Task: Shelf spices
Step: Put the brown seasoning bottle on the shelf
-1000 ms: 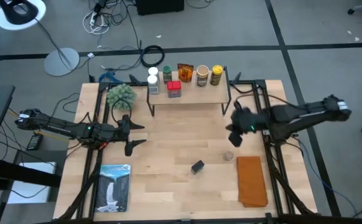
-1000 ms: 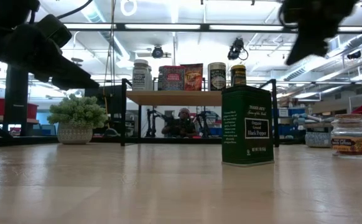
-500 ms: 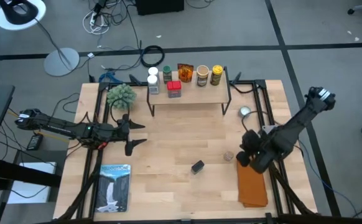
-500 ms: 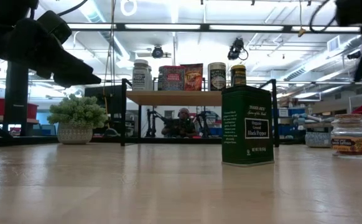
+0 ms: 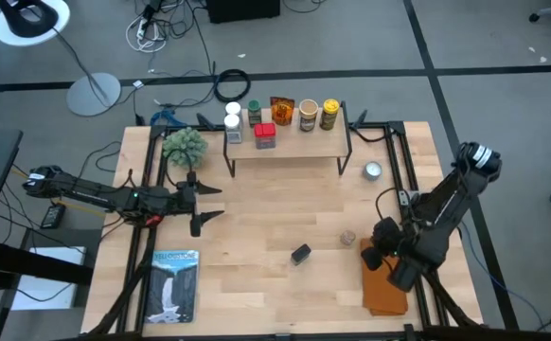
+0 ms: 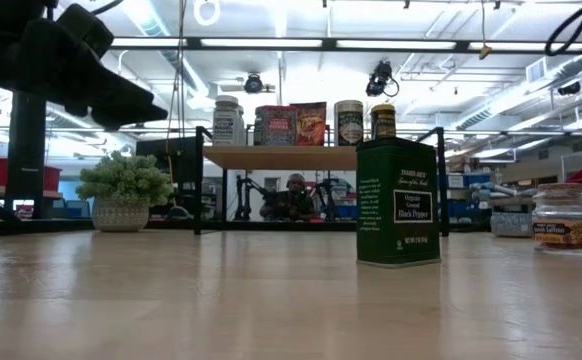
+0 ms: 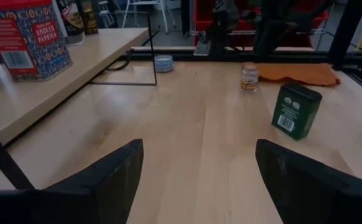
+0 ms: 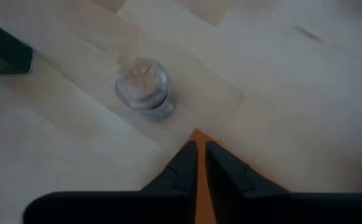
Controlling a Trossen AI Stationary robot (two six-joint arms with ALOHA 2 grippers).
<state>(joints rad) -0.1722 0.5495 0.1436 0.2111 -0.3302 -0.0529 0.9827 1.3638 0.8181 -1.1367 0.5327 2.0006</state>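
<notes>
Remaining off the shelf: black pepper tin, glass jar, small round tin; seven stocked. Right gripper, nearly closed, empty, at jar's 4 o'clock.

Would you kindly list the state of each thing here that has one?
Left gripper: open, empty, hovering left of mid-table.
Right gripper: fingers nearly shut, empty, over the orange cloth's edge.
Small jar: upright on table, unshelved.
Pepper tin: upright on table, unshelved.
Small round tin: on table, unshelved.
Shelf: holds seven spices.
</notes>
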